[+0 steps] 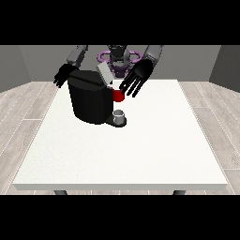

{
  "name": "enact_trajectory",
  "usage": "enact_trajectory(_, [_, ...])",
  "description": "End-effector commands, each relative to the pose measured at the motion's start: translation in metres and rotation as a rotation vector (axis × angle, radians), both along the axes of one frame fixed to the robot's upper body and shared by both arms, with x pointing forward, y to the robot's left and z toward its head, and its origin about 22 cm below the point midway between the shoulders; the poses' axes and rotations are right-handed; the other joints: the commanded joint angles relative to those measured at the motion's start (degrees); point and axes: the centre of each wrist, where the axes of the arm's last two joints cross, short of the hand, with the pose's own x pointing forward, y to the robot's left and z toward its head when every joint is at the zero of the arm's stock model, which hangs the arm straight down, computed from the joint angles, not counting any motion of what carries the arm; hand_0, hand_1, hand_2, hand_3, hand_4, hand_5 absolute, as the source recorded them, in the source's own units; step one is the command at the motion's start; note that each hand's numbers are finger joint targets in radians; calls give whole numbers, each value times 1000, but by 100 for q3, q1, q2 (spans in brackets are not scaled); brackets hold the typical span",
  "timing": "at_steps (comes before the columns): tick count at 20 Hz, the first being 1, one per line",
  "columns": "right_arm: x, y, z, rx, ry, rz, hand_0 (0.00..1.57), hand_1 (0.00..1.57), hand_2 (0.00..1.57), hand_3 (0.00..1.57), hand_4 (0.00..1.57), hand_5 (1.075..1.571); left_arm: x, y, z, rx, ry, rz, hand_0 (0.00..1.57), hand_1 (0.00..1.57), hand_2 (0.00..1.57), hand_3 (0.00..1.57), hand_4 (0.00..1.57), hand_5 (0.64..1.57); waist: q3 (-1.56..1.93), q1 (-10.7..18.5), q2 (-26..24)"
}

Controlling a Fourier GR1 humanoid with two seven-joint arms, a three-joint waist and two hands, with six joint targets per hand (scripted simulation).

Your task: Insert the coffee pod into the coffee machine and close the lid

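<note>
The black coffee machine stands on the white table, left of the middle and towards the far side. Its grey lid is tilted up. A red thing at the machine shows at its right side. Below that, a small grey thing stands upright on the machine's dark base; I cannot tell it for the pod. The hand at the view's right hangs just above and right of the red thing, with straight fingers pointing down. The hand at the view's left is behind the machine's left top corner, fingers relaxed.
The robot's torso is behind the table's far edge. Bare white tabletop stretches from the machine to the near edge and to the right. Wooden floor surrounds the table.
</note>
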Motion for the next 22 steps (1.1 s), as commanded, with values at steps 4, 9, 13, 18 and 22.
enact_trajectory(4, [-3,-6,-22,8,17,-22,0,0,0,0,378,1571,1,-24,3,0,16,-14,0,0,0,0,0,1571,-1,151,-190])
enact_trajectory(9, [-20,-3,-32,11,57,-22,0,0,0,0,392,1571,-4,6,-17,-11,32,-6,0,0,0,0,0,1571,-4,216,-456])
enact_trajectory(13, [-30,-16,-52,38,132,-75,0,0,0,0,405,1571,-7,-29,-64,-135,115,-20,0,0,0,0,0,1571,-4,479,-979])
enact_trajectory(18, [-46,-33,-65,56,175,-102,0,0,0,0,424,1571,-13,-11,-91,-521,140,-14,0,0,0,0,79,1571,-10,785,-1437])
enact_trajectory(22, [-64,-52,-77,37,221,-145,0,0,0,0,445,1571,-37,-20,-168,-749,293,-22,0,0,0,0,0,1571,-9,1211,-2153])
